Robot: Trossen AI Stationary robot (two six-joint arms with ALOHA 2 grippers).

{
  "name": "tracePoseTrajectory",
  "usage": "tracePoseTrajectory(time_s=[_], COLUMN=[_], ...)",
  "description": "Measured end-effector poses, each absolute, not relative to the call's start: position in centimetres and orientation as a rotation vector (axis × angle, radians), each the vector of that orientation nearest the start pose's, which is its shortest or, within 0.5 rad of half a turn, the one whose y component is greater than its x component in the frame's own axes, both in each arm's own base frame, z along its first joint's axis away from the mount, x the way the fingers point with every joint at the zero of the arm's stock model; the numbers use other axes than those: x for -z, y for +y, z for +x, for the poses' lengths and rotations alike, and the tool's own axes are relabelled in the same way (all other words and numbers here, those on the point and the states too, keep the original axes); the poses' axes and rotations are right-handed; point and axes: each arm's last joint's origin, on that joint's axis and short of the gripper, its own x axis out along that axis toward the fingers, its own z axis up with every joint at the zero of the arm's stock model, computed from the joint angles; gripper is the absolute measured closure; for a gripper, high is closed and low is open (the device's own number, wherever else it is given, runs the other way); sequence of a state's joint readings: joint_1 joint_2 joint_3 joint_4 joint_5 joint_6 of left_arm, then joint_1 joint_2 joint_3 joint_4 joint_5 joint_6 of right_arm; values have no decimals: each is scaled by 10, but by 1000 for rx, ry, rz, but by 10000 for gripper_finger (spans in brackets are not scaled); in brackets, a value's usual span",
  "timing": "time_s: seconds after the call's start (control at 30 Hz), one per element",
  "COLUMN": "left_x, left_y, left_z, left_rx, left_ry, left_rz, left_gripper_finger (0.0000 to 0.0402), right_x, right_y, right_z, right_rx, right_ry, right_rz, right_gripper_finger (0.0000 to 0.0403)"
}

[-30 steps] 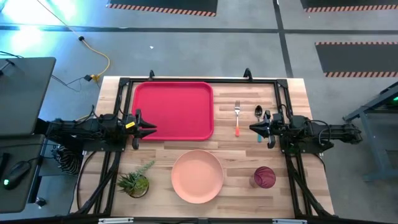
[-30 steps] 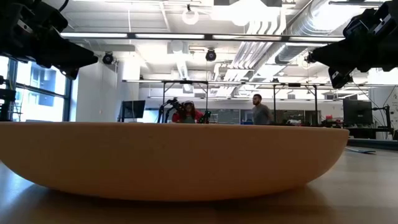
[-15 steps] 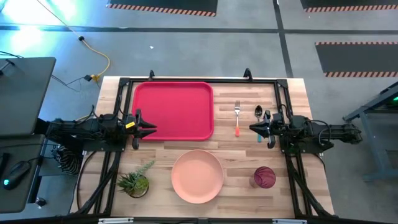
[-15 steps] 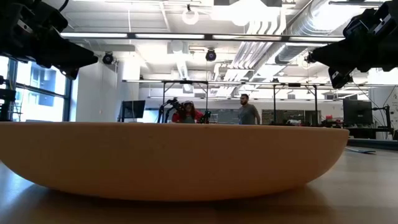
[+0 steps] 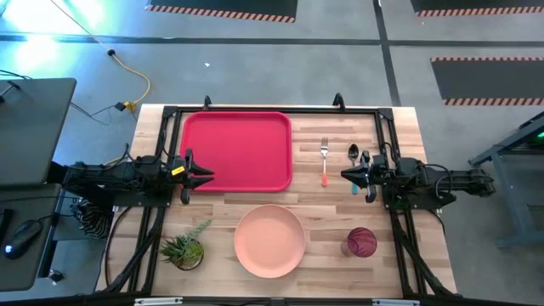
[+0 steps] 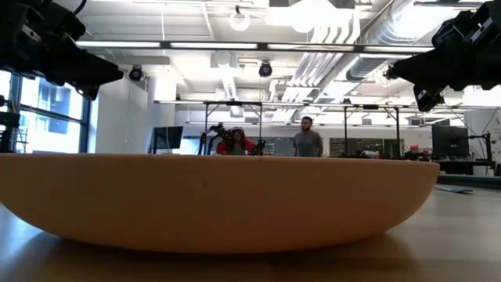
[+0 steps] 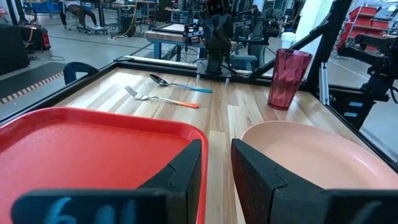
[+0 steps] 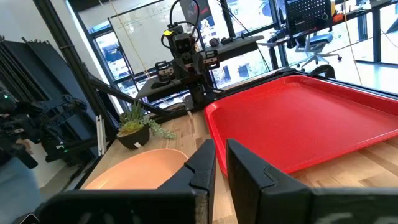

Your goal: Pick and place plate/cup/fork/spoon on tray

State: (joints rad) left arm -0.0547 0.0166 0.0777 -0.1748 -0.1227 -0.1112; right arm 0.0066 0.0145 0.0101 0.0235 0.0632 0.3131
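The red tray (image 5: 238, 151) lies at the far left of the table. The pink plate (image 5: 269, 240) sits on its base at the near middle and fills the low view (image 6: 219, 200). To its right the dark-red cup (image 5: 360, 242) stands upright. The fork (image 5: 324, 160) and the spoon (image 5: 354, 155) lie flat right of the tray. My left gripper (image 5: 204, 176) hovers level at the tray's left edge, its fingers (image 7: 217, 146) a narrow gap apart and holding nothing. My right gripper (image 5: 347, 175) hovers level over the spoon's handle, shut (image 8: 221, 146) with only a slit between its fingers.
A small potted plant (image 5: 185, 246) stands at the near left corner. A black frame (image 5: 255, 109) runs around the table's edges. Bare wood (image 5: 255, 197) lies between tray and plate. People stand in the room beyond (image 6: 307, 143).
Neither arm nor any thing on the table has moved. A person in the room beyond has walked toward the left.
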Motion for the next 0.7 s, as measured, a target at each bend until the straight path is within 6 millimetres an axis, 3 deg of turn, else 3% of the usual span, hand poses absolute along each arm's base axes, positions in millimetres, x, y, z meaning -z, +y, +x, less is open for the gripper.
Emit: tracePoseTrajectory(time_s=[0.7], left_x=[-172], left_y=[-2], left_z=[93], left_rx=[-73], left_ry=[110], left_rz=[-83], left_gripper_finger=[326], right_x=[-168], right_y=[-1], right_z=[98], right_rx=[54], right_ry=[-28], right_rz=[314], right_gripper_finger=[373])
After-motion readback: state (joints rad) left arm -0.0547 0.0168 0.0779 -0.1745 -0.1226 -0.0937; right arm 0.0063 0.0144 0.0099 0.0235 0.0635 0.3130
